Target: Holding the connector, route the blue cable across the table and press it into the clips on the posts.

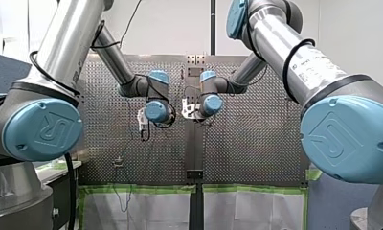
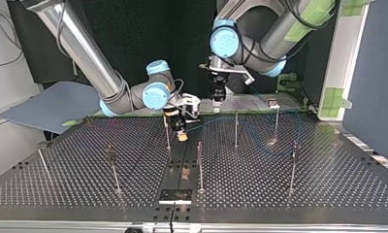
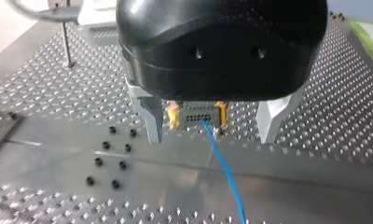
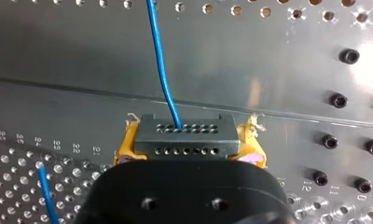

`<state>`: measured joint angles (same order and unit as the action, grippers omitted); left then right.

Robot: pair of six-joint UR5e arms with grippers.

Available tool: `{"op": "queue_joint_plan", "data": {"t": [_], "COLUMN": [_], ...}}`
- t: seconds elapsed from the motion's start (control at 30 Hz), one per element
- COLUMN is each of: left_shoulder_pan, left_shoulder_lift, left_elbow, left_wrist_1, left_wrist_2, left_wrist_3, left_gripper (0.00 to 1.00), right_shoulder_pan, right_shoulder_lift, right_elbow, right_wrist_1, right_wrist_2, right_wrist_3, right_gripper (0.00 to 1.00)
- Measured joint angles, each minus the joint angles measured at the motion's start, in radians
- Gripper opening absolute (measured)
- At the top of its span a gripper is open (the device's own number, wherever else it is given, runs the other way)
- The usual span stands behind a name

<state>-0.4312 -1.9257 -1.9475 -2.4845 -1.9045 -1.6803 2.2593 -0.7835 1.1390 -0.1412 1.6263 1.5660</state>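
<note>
My right gripper (image 4: 189,145) clasps one connector (image 4: 184,129); one blue cable (image 4: 160,60) leaves it.

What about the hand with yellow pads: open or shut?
Shut. My right hand pinches the grey plug between its yellow pads.

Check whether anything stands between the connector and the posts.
Nothing visible does. My right claw holds the connector with the nearest post close beside it; my open left claw hangs apart, farther back in the top view.
</note>
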Motion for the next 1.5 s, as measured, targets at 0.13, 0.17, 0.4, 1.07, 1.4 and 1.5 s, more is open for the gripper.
{"op": "queue_joint_plan", "data": {"t": [0.13,0.17,0.4,1.07,1.4,1.5], "left_shoulder_pan": [-0.006,-0.005,0.014,0.065,0.058,0.056], "left_shoulder_lift": [-0.034,-0.044,-0.105,-0.247,-0.252,-0.252], "left_elbow": [0.034,0.044,0.104,0.216,0.219,0.219], "left_wrist_1": [0.000,0.000,0.004,0.037,0.020,0.017], "left_wrist_2": [-0.011,-0.012,-0.013,-0.024,-0.042,-0.049], "left_wrist_3": [-0.012,-0.017,-0.058,-0.112,-0.100,-0.097], "left_gripper": [1.00,1.00,1.00,1.00,0.90,0.54], "right_shoulder_pan": [-0.002,-0.002,-0.003,-0.002,-0.003,-0.004], "right_shoulder_lift": [-0.014,-0.019,-0.030,-0.030,-0.030,-0.030], "right_elbow": [0.000,0.000,0.000,0.001,0.001,0.001], "right_wrist_1": [0.004,0.004,0.005,0.007,0.006,0.006], "right_wrist_2": [0.000,0.000,-0.007,-0.018,-0.020,-0.022], "right_wrist_3": [0.001,0.001,0.002,0.002,0.002,0.002], "right_gripper": [0.00,0.00,0.00,0.00,0.00,0.00]}}
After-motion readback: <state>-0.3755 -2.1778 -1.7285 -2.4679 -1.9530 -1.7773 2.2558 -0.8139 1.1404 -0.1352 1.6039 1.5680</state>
